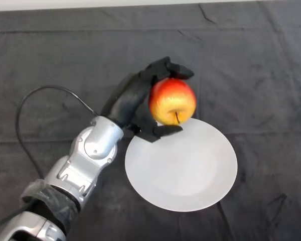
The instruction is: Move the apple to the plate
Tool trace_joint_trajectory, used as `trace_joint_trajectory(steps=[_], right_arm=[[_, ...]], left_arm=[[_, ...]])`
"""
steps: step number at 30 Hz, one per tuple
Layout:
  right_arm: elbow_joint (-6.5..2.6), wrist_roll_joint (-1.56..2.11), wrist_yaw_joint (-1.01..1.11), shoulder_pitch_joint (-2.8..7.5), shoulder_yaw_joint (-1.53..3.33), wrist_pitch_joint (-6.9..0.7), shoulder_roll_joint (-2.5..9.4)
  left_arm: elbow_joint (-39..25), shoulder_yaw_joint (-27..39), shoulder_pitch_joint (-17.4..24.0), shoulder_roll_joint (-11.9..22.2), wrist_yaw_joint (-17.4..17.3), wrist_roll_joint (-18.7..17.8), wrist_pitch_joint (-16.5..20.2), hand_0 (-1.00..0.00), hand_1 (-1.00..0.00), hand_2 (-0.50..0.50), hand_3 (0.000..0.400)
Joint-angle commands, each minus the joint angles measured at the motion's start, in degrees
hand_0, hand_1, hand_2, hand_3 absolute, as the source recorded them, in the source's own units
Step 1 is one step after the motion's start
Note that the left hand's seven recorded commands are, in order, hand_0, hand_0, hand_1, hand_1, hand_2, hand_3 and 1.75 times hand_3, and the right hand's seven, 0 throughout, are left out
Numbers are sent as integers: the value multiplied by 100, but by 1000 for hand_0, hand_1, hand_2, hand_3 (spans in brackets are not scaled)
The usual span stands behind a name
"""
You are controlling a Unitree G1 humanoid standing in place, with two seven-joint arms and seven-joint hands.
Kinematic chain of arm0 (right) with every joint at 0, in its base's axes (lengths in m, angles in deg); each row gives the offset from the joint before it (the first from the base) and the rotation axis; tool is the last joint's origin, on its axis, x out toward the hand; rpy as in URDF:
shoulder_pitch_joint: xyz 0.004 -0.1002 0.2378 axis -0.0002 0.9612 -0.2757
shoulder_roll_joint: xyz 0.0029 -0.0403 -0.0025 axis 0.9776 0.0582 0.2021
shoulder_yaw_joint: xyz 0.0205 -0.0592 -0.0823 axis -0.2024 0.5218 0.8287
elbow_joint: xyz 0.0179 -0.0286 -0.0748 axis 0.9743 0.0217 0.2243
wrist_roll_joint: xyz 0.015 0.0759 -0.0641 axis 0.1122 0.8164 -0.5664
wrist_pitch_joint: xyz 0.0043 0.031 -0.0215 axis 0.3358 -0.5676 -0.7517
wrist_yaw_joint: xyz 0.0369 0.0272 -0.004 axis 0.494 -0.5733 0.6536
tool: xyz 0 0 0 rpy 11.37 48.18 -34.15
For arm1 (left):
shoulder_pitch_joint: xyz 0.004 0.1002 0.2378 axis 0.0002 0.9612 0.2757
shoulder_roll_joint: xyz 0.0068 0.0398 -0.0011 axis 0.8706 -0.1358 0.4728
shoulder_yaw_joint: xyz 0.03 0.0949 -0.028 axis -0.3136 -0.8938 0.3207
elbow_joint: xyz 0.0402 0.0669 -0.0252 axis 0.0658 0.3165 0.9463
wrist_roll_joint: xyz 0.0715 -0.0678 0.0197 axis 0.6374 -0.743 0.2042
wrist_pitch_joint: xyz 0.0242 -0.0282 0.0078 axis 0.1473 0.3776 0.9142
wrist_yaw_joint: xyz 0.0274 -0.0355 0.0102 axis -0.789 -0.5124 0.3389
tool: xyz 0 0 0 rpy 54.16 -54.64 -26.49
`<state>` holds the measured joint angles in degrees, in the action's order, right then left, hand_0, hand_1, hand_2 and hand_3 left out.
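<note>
We see the left hand [133, 98] near the middle of the frame, reaching in from the lower left on its silver-grey arm [85, 155]; its fingers [173, 67] curl over the top of the apple [172, 100] while the thumb [163, 131] presses in from below, so the hand is clamped on the fruit; the apple is red and yellow, its stem end turned toward the bottom of the frame; it sits just above the upper-left rim of the white plate [190, 170], overlapping that rim in our view; we cannot tell whether it touches the plate or is held above it; the plate lies flat on the counter [261, 60], right of centre in the lower half of the frame; the counter is covered by a dark, creased cloth.
</note>
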<state>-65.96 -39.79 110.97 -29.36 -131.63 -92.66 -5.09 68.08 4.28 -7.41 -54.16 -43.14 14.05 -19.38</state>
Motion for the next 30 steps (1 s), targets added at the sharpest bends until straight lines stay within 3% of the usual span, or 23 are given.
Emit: trace_joint_trajectory(steps=[1,13,30], right_arm=[[96,102,-28,-19,-84,33,-79],[97,106,-31,-19,-85,29,-80],[81,110,-27,-26,-86,23,-88]], left_arm=[[39,-137,40,67,124,-44,-19,-1000,-1000,0,400],[598,-930,-95,-49,296,-214,-12,-1000,-1000,0,400],[1246,-1619,-350,-45,186,-495,-19,-1000,-1000,0,400]])
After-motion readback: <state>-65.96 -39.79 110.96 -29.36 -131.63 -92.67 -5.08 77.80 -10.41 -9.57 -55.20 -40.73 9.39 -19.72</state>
